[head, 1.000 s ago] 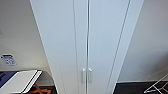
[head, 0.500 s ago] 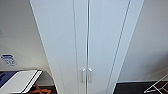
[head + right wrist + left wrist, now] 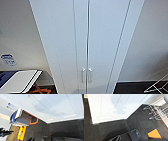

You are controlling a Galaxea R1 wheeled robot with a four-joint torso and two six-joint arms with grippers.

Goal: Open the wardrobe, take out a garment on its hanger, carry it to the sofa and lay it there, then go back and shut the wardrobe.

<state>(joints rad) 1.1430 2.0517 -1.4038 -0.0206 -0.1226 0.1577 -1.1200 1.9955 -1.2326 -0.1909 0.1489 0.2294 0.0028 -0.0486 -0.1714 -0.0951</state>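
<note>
Nearest, under both wrists: dark carpet (image 3: 115,127), with black robot parts along the near edge of each wrist view. Cannot tell whether either gripper is released or clenched; fingers not made out.

Beside the left wrist, an orange panel (image 3: 154,134) on the carpet, and farther on a white wire rack (image 3: 155,112) standing near the wardrobe's corner. Same rack at about 4 o'clock in the head view (image 3: 157,86).

Beside the right wrist, a grey box with orange trim (image 3: 25,118) and a white-and-blue top, close to the wardrobe's base; a yellow-orange piece (image 3: 21,132) lying on the floor just before it.

Farther off, dead ahead at 12 o'clock: the wardrobe (image 3: 87,37), tall and white, both doors closed, seam running straight up the middle. Two slim white handles (image 3: 86,75) side by side at the seam, low at 6 o'clock in the head view.

At 8 o'clock, a white slab with a blue edge (image 3: 18,81). Behind, at 9 o'clock, a blue-printed label (image 3: 8,59) on the pale wall.
</note>
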